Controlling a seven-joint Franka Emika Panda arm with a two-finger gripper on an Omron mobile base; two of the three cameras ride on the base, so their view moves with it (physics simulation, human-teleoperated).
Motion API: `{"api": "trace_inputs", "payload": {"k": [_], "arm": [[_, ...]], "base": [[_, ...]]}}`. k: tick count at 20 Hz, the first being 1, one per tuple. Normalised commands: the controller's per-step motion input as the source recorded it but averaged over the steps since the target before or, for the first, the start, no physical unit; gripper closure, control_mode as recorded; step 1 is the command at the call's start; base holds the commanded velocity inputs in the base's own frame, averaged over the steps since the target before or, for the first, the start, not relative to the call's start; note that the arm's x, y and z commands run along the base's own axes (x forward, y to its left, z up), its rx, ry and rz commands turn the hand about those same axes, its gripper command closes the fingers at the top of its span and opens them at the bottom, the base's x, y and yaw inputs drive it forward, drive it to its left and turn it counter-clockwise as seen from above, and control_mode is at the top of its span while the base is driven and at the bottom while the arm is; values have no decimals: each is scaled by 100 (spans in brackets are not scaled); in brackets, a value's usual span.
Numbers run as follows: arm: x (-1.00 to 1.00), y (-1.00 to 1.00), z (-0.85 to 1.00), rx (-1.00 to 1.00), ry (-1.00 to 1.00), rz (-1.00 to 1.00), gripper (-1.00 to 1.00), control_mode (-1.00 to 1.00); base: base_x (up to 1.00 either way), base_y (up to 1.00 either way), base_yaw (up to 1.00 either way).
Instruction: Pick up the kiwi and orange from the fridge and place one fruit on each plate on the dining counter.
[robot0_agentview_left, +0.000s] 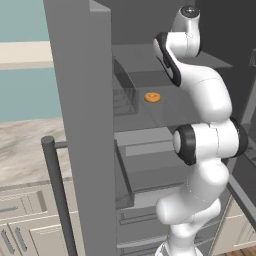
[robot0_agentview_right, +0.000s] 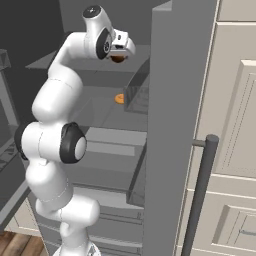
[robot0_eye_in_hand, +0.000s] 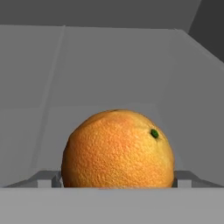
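Note:
The orange (robot0_eye_in_hand: 117, 148), round with a small green spot, rests on a grey shelf of the fridge (robot0_agentview_left: 150, 60). In the hand view it sits right between my gripper (robot0_eye_in_hand: 117, 178), with one fingertip (robot0_eye_in_hand: 49, 178) at its left side and the other at its right. The jaws stand wide, close beside the fruit; I cannot tell whether they touch it. From the right base view my hand (robot0_agentview_right: 120, 54) reaches into the upper shelf, with the orange (robot0_agentview_right: 118, 59) dark beneath it. The kiwi and the plates are out of view.
A flat orange disc (robot0_agentview_left: 152, 97) lies on the shelf below, beside a clear bin (robot0_agentview_left: 125, 92). The open fridge door (robot0_agentview_left: 80, 100) with its dark bar handle (robot0_agentview_left: 57, 195) stands left of the arm. White cabinets (robot0_agentview_right: 235, 150) flank the right; a beige marbled top (robot0_agentview_left: 25, 145) lies left.

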Motion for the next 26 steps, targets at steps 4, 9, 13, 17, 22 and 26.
{"api": "trace_inputs", "payload": {"k": [4,9,13,17,22,26], "arm": [[0,0,-17,0,-1,2,100,-100],[-35,0,5,0,-19,4,100,-100],[-93,0,28,0,-19,11,100,-100],[-100,7,33,0,-14,6,100,-100],[-100,16,28,0,-3,0,100,-100],[-100,21,20,0,0,0,100,-100]], "base": [[0,0,0],[0,0,0],[0,0,0],[0,0,0],[0,0,0],[0,0,0]]}}
